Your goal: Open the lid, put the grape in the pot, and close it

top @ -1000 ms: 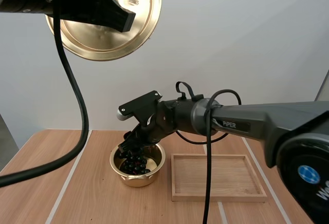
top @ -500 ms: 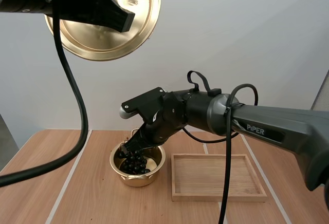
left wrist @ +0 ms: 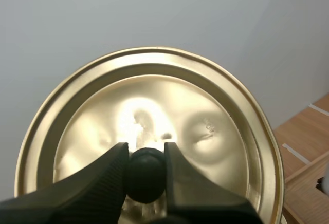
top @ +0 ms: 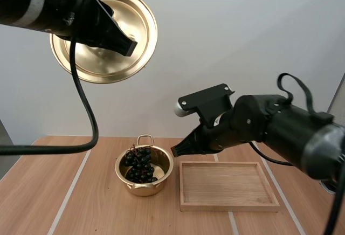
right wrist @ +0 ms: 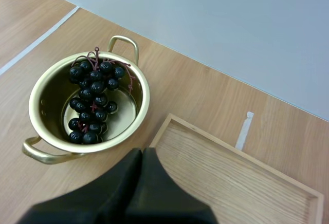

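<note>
The gold pot [top: 143, 184] stands on the table with the bunch of dark grapes [top: 138, 165] lying inside it; the right wrist view has the same pot [right wrist: 128, 124] and grapes [right wrist: 92, 100]. My left gripper [left wrist: 146, 170] is shut on the black knob [left wrist: 145, 175] of the gold lid [left wrist: 216, 126], holding the lid [top: 94, 57] high above the table, tilted on edge. My right gripper [top: 177, 150] hangs shut and holding nothing, just right of the pot, by the far left corner of the wooden tray [top: 229, 205]. Its fingers [right wrist: 139, 183] lie together as one dark wedge.
The wooden tray [right wrist: 241, 183] lies bare to the right of the pot, close beside it. White lines run across the wooden tabletop [top: 86, 213]. Open table surface stretches left of the pot.
My right gripper let the grapes go into the pot, shut, and drew back up and to the right. The lid in my left gripper shifted slightly down and left.
</note>
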Available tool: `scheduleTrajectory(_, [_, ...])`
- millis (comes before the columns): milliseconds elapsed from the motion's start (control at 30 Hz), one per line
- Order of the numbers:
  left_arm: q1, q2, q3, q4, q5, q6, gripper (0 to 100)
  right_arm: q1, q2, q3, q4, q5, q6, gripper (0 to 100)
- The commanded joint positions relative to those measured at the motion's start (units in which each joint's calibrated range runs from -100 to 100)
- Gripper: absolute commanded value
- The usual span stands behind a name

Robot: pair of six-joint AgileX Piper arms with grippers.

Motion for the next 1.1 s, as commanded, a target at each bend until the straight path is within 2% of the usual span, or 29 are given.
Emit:
scheduleTrajectory(0, [-0.17, 3.01, 3.73, 0.15, 0.49, 1.58, 0, -0.59, -8.44, 2.07, -0.19, 5.14, -0.73, 0])
scheduleTrajectory(100, [-0.17, 5.33, 8.51, -0.31, -0.17, 3.33, 0, -0.59, -14.16, 2.40, -0.19, 10.63, -0.27, 0])
scheduleTrajectory(400, [-0.17, 15.96, 23.98, -8.92, -6.94, 12.61, 0, -0.59, -28.28, 2.40, -0.19, 23.94, 0.04, 0])
scheduleTrajectory(600, [-0.17, 25.74, 24.85, -8.90, -8.53, 13.79, 0, -0.61, -30.57, 2.40, -3.04, 29.15, 0.83, 0])
scheduleTrajectory(833, [-0.17, 36.13, 25.15, -11.29, -11.11, 15.34, 0, -0.94, -30.72, 2.40, -4.72, 29.27, 1.82, 0])
scheduleTrajectory(1067, [-0.17, 41.25, 28.56, -11.91, -22.07, 16.50, 0, -0.95, -30.72, 2.40, -4.61, 29.27, 1.82, 0])
